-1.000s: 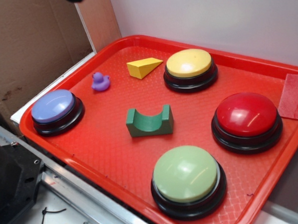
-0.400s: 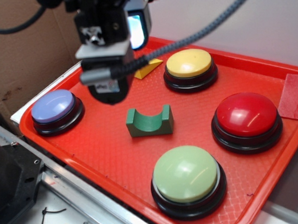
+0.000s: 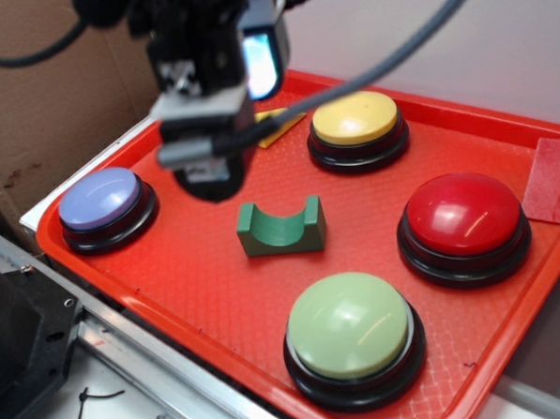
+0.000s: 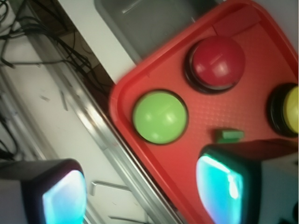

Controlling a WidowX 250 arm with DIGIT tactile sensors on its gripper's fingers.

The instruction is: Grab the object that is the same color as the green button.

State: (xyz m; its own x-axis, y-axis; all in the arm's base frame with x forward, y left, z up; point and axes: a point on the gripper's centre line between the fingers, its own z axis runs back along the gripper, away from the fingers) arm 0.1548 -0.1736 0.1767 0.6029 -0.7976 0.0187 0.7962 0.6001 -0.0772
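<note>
Pincer [image 3: 206, 180]: hangs above the back-left part of the red tray [image 3: 200, 298], between the blue button [image 3: 99, 198] and the yellow button [image 3: 355, 117], empty. In the wrist view its 2 pads [image 4: 219, 182] stand wide apart with nothing between them, so it reads as open.

Object [image 3: 281, 227]: 1 small dark green block with a curved notch in its top, resting on the tray floor near the centre, untouched. It lies just right of and in front of the pincer, apart from it. The wrist view shows it as a small green sliver [image 4: 229, 135] just beyond the right pad.

Green button [image 3: 349, 324]: pale green dome on a black base, at the front of the tray, well apart from the block; serves as the colour reference only.

Other items: red button [image 3: 463, 213] at right; yellow wedge [image 3: 274, 123] partly hidden behind the arm; pale red rectangular piece [image 3: 551, 178] at the tray's right rim.

Progress, as judged: approach stage only. Nothing is grasped or lifted. Left to do: shift the pincer over the block, lower it so the pads straddle the block, close, then raise.
</note>
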